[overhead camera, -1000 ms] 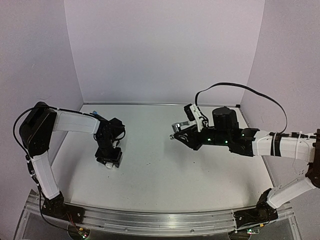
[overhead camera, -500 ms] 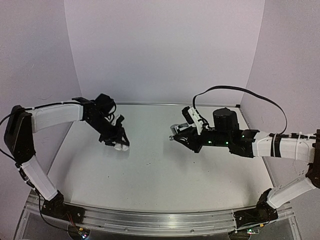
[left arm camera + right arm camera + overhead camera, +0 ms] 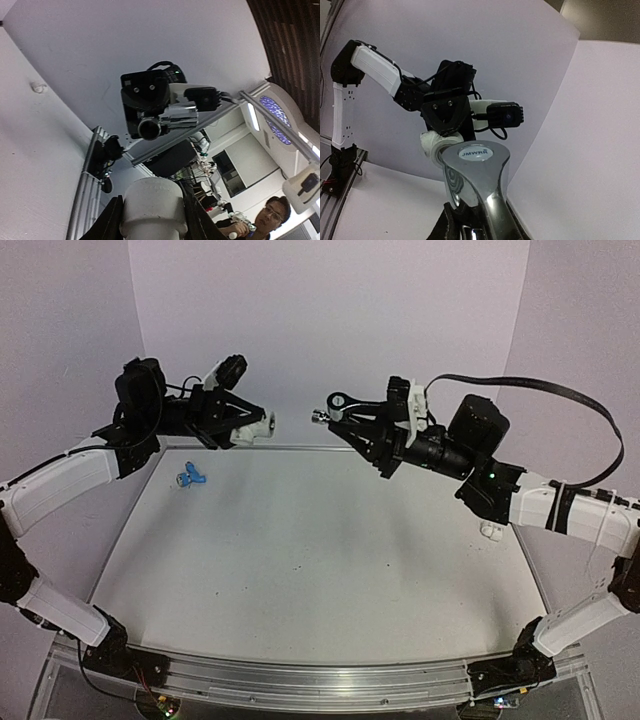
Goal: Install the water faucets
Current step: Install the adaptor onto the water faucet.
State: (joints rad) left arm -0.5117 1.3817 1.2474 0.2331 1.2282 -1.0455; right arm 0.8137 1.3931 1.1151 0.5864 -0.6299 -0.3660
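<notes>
Blue faucet [image 3: 189, 477]: it lies on the table [image 3: 320, 580] near the far left corner, and neither arm touches it.
Left gripper [image 3: 250, 426]: 1 second ago it was low over the table. Now we see it raised and turned to the right, clenched around a white fitting [image 3: 265, 424].
Silver faucet [image 3: 322, 416]: it is in the air at the same height as the white fitting, its threaded end facing the fitting's open mouth, with a gap between them.
Right gripper [image 3: 350, 420]: it has also risen from well above the table and is clamped on the silver faucet.
Spare fitting [image 3: 490, 531]: a 2nd white piece rests on the table by the right edge.
What this means: we judge that picking up is done and that mating the 2 held parts comes next. Nothing is installed yet.
Writing: in the right wrist view the faucet's round cap [image 3: 474, 153] reads roughly "JMWRR". We find no other legible text.
</notes>
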